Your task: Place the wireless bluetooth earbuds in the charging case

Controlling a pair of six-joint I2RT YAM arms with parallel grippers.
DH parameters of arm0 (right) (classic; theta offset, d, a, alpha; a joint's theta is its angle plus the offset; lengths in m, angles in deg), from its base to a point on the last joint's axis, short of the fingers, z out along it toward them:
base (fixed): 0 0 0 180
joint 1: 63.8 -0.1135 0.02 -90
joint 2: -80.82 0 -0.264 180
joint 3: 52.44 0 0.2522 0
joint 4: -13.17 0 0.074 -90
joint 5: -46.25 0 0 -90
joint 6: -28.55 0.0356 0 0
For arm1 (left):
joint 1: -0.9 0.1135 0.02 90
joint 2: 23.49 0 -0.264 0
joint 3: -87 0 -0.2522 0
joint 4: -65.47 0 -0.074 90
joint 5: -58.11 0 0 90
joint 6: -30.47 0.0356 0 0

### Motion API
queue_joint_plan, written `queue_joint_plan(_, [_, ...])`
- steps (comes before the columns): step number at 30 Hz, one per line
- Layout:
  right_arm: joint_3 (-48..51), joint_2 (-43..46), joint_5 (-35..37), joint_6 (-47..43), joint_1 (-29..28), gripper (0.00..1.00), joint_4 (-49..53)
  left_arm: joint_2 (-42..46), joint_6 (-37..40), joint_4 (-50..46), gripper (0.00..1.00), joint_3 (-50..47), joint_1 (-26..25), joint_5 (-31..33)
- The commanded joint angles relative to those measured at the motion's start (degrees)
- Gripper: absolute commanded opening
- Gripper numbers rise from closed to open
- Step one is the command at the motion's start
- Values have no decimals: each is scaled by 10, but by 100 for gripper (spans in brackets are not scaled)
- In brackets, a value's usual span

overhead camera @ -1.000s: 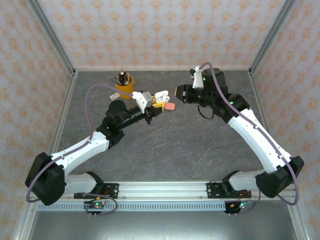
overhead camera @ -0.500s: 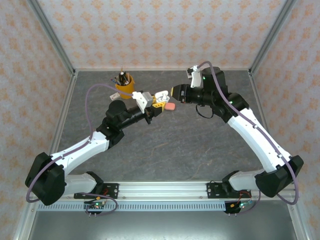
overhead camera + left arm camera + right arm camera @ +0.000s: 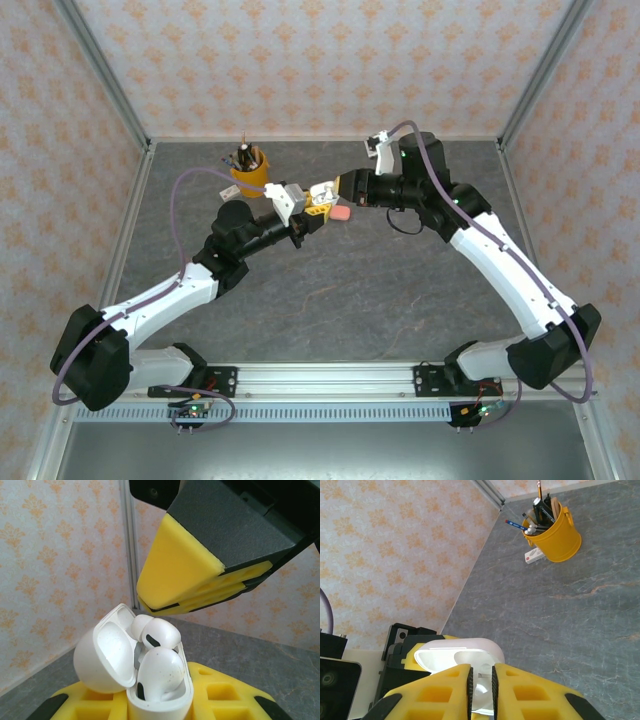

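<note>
Holding the open case (image 3: pixel 102 657) clamped, the left gripper (image 3: pixel 159 702) presents two white earbuds (image 3: pixel 159 670) sitting inside; right gripper (image 3: pixel 480 679) hovers just above, fingers nearly together. Earbuds look light, glossy, slippery: pinch the rounded head gently

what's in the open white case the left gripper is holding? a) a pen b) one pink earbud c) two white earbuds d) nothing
c, the left wrist view shows two white earbuds sitting in the body of the open white case, under its raised lid.
</note>
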Motion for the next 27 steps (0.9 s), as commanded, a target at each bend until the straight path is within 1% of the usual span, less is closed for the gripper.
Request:
queue_joint_plan(1, [-21,-8,-26,-4,-6,20,-7,3,3,22,0,22,-7,-10])
queue_joint_plan(8, [-34,-23,-48,-31,-7,20,28,3,4,20,0,24,-7,-11])
queue_joint_plan(10, [-38,-20,-27,-40,-6,21,44,4,4,18,0,24,-7,-10])
queue_joint_plan(16, [-47,-1,71,-50,-1,29,82,7,6,15,0,24,-7,-10])
queue_joint_plan(18, [-45,5,88,-48,0,31,83,8,7,14,0,25,-7,-9])
queue_joint_plan(21, [-42,14,90,-43,0,34,75,8,9,12,0,24,-7,-9])
queue_joint_plan(27, [-39,25,72,-31,-1,47,63,8,10,13,0,22,-7,-6])
